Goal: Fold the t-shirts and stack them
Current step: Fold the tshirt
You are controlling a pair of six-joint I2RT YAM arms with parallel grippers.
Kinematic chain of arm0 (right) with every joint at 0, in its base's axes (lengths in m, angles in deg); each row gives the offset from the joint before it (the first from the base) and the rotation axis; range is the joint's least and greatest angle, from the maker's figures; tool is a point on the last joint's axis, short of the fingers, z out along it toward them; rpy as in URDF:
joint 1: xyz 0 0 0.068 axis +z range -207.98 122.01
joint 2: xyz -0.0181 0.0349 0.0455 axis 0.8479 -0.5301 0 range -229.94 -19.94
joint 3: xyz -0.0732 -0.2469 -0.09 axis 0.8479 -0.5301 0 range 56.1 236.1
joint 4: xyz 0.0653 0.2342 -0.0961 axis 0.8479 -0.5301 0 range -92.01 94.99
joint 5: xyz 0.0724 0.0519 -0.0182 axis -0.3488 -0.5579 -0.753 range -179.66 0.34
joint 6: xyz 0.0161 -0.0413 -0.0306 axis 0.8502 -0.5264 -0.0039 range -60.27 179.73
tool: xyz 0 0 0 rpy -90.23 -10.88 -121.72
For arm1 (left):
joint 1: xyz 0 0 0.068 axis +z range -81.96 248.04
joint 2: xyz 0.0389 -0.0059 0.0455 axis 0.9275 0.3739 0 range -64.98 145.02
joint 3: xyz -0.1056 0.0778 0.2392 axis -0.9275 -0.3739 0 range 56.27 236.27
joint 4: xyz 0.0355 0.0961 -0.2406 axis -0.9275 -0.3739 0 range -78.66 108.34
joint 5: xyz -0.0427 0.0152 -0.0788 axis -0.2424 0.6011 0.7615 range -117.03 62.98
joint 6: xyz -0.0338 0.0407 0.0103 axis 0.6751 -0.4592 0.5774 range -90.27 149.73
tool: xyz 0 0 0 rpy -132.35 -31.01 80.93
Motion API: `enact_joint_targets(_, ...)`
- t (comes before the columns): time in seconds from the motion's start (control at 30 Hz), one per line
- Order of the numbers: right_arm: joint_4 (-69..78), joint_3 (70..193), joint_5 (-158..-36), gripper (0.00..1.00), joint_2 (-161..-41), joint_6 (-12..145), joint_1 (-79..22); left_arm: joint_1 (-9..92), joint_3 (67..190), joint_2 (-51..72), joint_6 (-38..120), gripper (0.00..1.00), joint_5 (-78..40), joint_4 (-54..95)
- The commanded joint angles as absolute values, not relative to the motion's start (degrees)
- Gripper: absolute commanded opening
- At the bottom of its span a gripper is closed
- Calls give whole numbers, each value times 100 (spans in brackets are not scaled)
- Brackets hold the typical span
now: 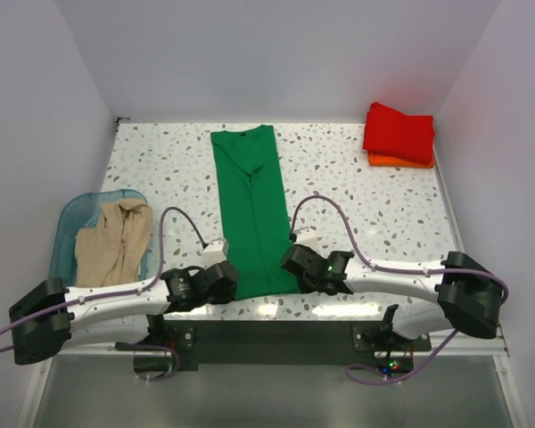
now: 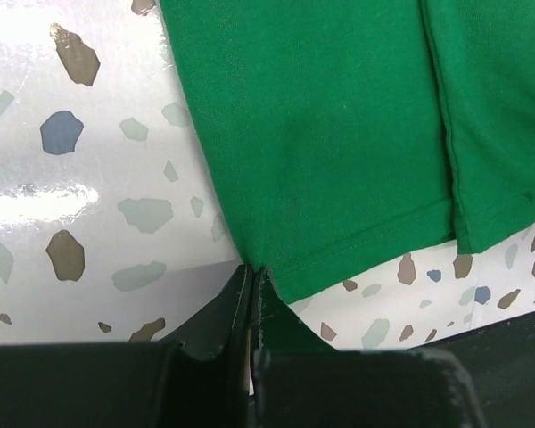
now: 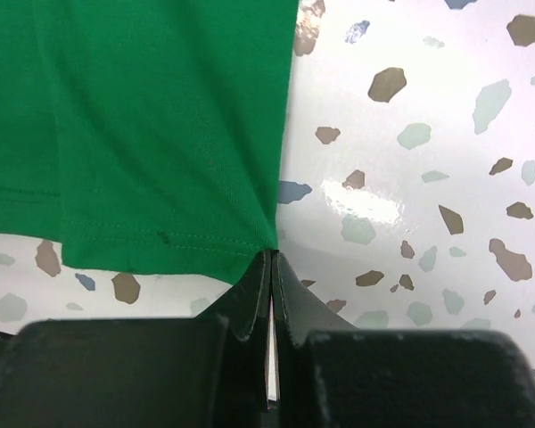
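Note:
The bright green t-shirt [image 1: 251, 209] lies on the speckled table as a long narrow strip, sides folded in, collar at the far end. My left gripper [image 1: 221, 278] is shut on its near left hem corner [image 2: 250, 264]. My right gripper [image 1: 296, 263] is shut on its near right hem corner [image 3: 272, 248]. The red t-shirt [image 1: 399, 130] lies folded on the folded orange t-shirt [image 1: 401, 161] at the far right. The beige t-shirt [image 1: 116, 241] lies crumpled in the teal bin [image 1: 71, 218] at the left.
The table [image 1: 374, 205] is walled at the back and both sides. The bin stands at the left edge beside my left arm. The red and orange stack sits in the far right corner. The table's near edge runs just under the shirt's hem.

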State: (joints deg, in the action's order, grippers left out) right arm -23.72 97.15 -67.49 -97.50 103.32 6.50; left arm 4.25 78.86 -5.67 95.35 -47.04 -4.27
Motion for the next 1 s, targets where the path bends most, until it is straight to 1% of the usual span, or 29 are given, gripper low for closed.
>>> enact_joint_targets(0.0, -2437, 9583, -6523, 0, -9606, 10508, 670, 397, 7816, -785, 9723, 0, -4680, -548)
enact_joint_targets(0.47, -1927, 9214, -6988, 0, -9404, 10543, 714, 397, 7658, -1084, 9899, 0, -4557, -592)
enact_joint_targets(0.57, -1734, 9161, -7120, 10, -9281, 10517, 749, 397, 7658, -1137, 9890, 0, -4513, -600)
enact_joint_targets(0.6, -1698, 9152, -7147, 17, -9228, 10517, 758, 397, 7666, -1189, 9916, 0, -4504, -627)
enact_joint_targets(0.67, -1750, 9160, -7130, 24, -9018, 10534, 776, 397, 7658, -1260, 9951, 9, -4513, -697)
enact_joint_targets(0.7, -1820, 9160, -7095, 26, -8947, 10552, 776, 397, 7666, -1338, 9960, 13, -4513, -715)
enact_joint_targets(0.73, -1864, 9204, -7059, 27, -8851, 10552, 776, 397, 7667, -1383, 9978, 19, -4504, -758)
enact_joint_targets(0.83, -1962, 9309, -7033, 28, -8639, 10508, 828, 397, 7684, -1567, 10013, 30, -4478, -855)
enact_joint_targets(0.97, -1830, 9520, -7042, 29, -8787, 10420, 969, 397, 7719, -1761, 10048, 37, -4469, -978)
